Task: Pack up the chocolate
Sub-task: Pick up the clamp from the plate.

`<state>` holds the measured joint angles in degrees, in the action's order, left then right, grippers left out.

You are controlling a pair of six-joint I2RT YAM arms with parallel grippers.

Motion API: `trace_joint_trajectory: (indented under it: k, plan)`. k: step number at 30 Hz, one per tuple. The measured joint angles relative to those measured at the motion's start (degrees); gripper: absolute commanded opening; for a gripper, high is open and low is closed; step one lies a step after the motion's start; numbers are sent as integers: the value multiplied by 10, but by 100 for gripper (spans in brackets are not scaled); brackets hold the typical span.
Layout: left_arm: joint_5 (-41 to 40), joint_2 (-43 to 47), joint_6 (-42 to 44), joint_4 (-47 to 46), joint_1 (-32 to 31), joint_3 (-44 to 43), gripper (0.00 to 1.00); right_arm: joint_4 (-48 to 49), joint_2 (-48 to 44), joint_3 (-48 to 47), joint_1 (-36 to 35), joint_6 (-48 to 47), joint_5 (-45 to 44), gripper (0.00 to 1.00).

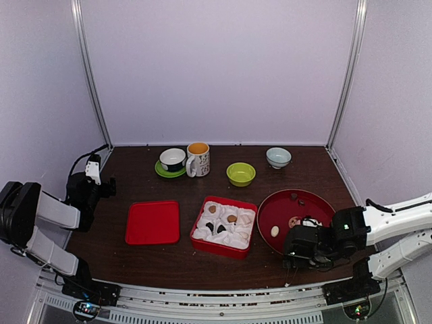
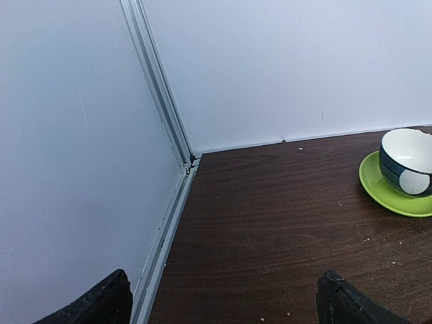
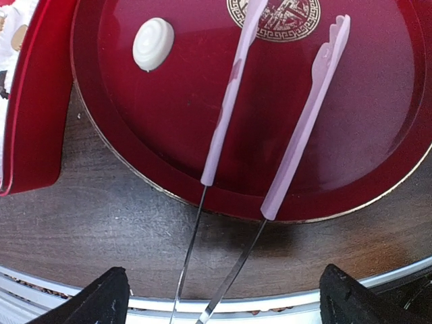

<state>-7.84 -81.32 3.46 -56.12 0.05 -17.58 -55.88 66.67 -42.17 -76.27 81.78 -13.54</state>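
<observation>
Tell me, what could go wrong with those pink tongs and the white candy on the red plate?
The white chocolate lies outside the two arms of the tongs, so squeezing now may catch nothing. It sits on a shiny red plate and might skid away when nudged. The right gripper looks wide open, with the tongs' thin metal legs between its fingers, so the tongs could slip.

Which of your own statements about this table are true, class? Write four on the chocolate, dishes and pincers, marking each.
The white chocolate lies on the round red plate. True.
The red lid covers the box. False: it lies flat left of the open box.
The left pincer holds a chocolate. False: it is open and empty.
The pink tongs cross the plate's rim. True.
</observation>
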Motion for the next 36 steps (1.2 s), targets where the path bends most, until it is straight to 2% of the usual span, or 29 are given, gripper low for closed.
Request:
trace_joint_trajectory:
  k: [12, 27, 36]
  plan:
    - [0, 0, 0, 0, 0, 0, 98, 23, 36, -7, -26, 49, 32, 90]
    - [0, 0, 0, 0, 0, 0, 98, 73, 56, 23, -28, 57, 60, 81]
    - [0, 0, 0, 0, 0, 0, 98, 90, 61, 32, -27, 59, 62, 71]
